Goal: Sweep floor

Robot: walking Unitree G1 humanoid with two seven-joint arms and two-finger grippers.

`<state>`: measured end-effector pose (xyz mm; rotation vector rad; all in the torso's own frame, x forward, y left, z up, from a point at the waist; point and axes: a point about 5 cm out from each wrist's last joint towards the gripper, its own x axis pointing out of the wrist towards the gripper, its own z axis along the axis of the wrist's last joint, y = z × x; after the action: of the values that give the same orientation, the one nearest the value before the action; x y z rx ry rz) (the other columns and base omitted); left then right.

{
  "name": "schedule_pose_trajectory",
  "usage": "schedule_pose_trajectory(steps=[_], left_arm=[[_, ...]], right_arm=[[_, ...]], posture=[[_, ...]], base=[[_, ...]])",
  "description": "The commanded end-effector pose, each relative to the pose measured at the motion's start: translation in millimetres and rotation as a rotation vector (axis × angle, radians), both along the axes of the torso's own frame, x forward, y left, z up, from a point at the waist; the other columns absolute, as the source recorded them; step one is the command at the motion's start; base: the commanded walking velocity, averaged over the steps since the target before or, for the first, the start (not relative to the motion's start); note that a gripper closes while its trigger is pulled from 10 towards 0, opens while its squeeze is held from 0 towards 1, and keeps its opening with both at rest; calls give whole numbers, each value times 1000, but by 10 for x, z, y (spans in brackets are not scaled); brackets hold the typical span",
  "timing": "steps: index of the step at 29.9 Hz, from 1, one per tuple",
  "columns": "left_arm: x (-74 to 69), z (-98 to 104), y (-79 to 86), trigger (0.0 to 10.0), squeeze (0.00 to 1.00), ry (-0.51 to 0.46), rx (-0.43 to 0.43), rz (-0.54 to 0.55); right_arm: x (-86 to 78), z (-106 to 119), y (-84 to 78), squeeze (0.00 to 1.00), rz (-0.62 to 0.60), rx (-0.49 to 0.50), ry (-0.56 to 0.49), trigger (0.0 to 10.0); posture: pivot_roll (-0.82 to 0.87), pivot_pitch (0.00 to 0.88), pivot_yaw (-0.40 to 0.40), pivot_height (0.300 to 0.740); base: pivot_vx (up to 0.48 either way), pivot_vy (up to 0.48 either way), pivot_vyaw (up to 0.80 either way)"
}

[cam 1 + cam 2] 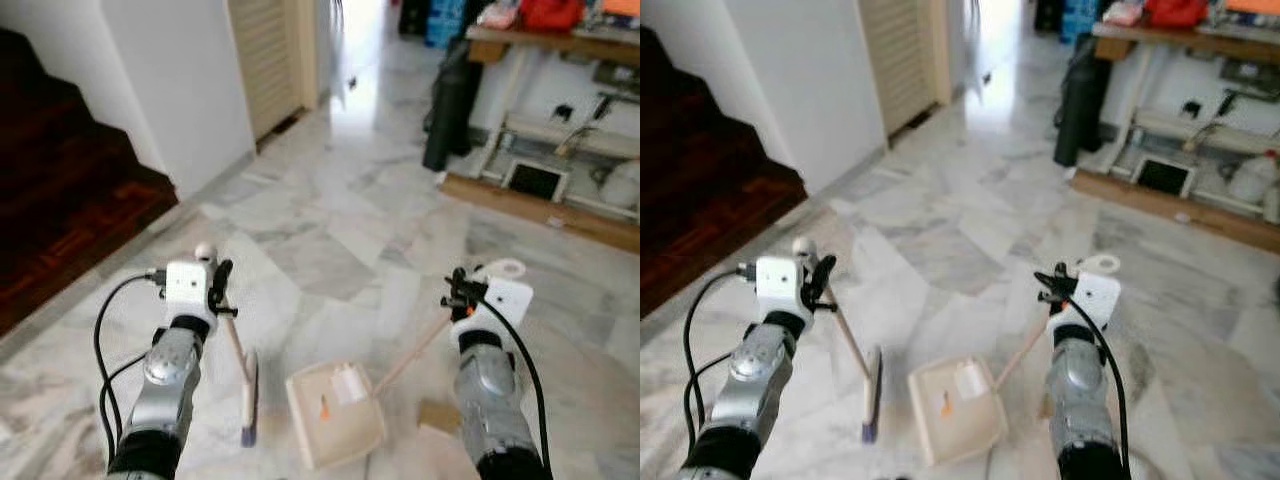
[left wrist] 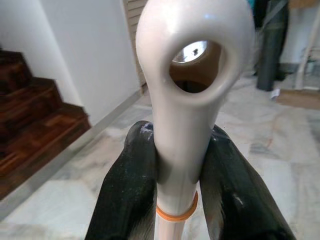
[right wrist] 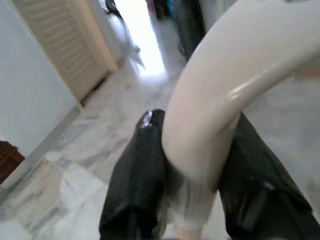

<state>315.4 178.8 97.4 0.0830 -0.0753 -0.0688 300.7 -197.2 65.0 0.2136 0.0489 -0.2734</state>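
Observation:
My left gripper [image 1: 219,290] is shut on the cream handle of a small broom [image 1: 240,365], whose bristle head [image 1: 249,400] rests on the marble floor. In the left wrist view the black fingers [image 2: 132,195] clamp the handle's looped end [image 2: 192,65]. My right gripper [image 1: 460,296] is shut on the long handle of a cream dustpan [image 1: 335,412], which lies flat on the floor between my arms. Small bits of debris, one orange [image 1: 324,406], lie in the pan. The right wrist view shows fingers [image 3: 142,180] around the curved dustpan handle [image 3: 220,115].
A brown scrap [image 1: 438,416] lies on the floor right of the dustpan. Dark wooden stairs [image 1: 60,200] rise at the left beside a white wall [image 1: 180,90]. A table [image 1: 560,45] with clutter and a black bag [image 1: 450,110] stand at the back right.

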Motion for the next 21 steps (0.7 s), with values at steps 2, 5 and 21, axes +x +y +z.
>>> schedule_pose_trajectory(steps=[2,5,21], left_arm=[[24,109,-1,10000,0,-46,-1,1],[21,106,1,10000,0,-45,-1,1],[10,97,-19,10000,0,-45,-8,5]], right_arm=[[57,97,-1,0,-24,37,-30,10000],[55,89,-7,0,-28,39,-20,10000],[43,49,-20,0,-34,36,16,10000]], posture=[[-87,0,49,740],[-87,0,49,740],[-81,0,44,740]], base=[[0,0,559],[0,0,540],[0,0,506]])
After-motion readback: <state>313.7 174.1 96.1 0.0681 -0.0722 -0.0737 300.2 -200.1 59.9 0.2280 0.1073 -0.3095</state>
